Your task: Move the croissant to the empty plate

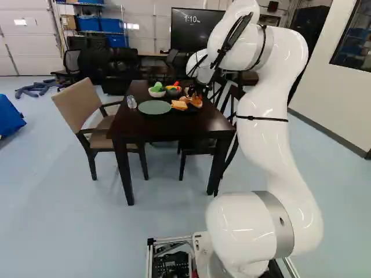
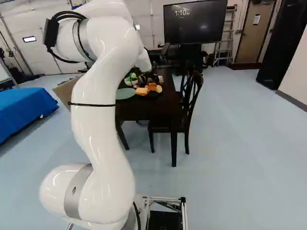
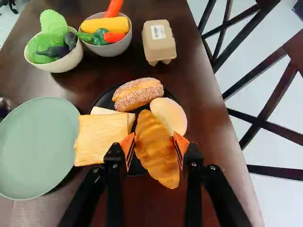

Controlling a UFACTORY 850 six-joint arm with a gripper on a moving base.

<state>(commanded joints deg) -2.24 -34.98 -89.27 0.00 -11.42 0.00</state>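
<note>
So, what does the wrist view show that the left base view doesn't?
Only the wrist view makes out the carton and the gripper closed on the croissant, its pads against both sides.

Only the left base view shows the tan chair, the big screen and the blue bins.

Both show the green plate, bread slices, two vegetable bowls and the dark table.
</note>
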